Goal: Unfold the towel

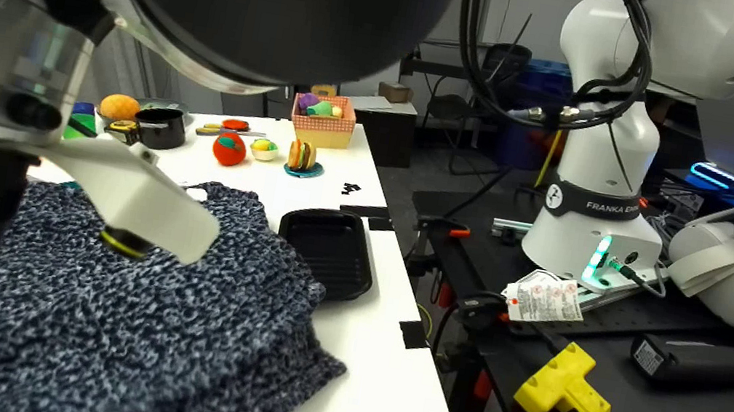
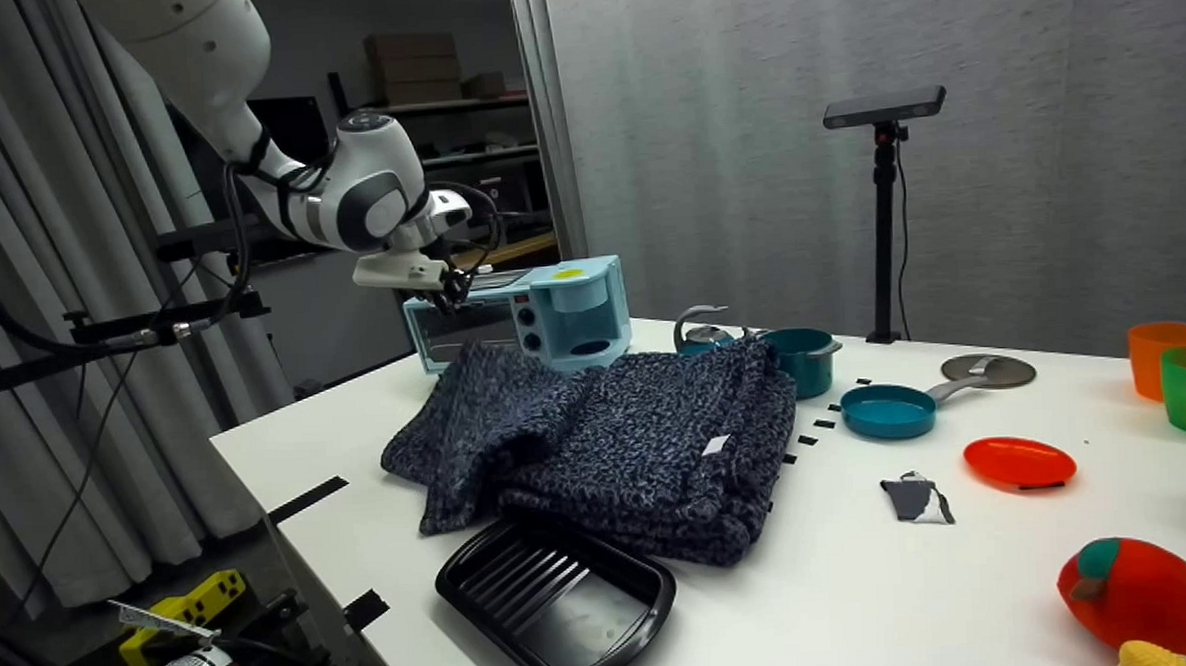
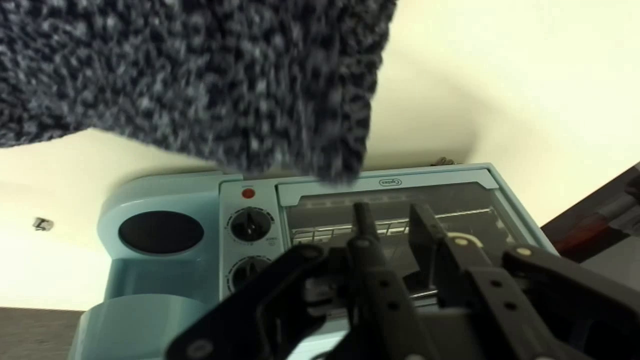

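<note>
The towel, a mottled navy and grey cloth, lies on the table in both exterior views. Its right part in an exterior view is a thick stack of folded layers with a white tag. Its left part is a looser, raised flap spread toward the table's side. In the wrist view the towel fills the upper left, apart from the fingers. My gripper is open by a modest gap with nothing between the fingers. In an exterior view the gripper hangs beyond the towel, by the toaster oven.
A light blue toaster oven stands behind the towel, close to the fingers. A black tray touches or nearly touches the towel's near edge. A teal pot, teal pan and red plate lie beyond it.
</note>
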`<control>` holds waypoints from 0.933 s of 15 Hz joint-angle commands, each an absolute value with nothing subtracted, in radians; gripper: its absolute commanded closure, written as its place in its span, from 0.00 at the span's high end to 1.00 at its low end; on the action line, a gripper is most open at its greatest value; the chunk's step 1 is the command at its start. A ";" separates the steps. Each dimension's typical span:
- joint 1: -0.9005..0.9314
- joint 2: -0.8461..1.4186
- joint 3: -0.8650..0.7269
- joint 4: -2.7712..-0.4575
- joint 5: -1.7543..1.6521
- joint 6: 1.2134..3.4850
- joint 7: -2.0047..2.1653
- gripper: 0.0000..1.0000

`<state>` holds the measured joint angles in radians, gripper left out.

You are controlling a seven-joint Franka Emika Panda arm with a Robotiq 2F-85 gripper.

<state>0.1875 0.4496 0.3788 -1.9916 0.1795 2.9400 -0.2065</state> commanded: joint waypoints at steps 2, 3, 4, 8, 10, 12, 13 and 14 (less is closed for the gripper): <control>0.231 0.439 0.335 -2.039 0.086 3.001 -0.165 0.65; 0.229 0.434 0.328 -2.049 0.068 3.000 -0.169 0.72; 0.219 0.421 0.315 -2.064 0.052 2.989 -0.173 0.81; 0.178 0.381 0.259 -2.110 0.011 2.917 -0.180 1.00; 0.167 0.360 0.214 -2.132 -0.012 2.865 -0.172 1.00; 0.157 0.337 0.172 -2.161 -0.032 2.800 -0.162 1.00; 0.151 0.325 0.154 -2.179 -0.042 2.769 -0.162 1.00; 0.144 0.312 0.139 -2.195 -0.049 2.731 -0.161 1.00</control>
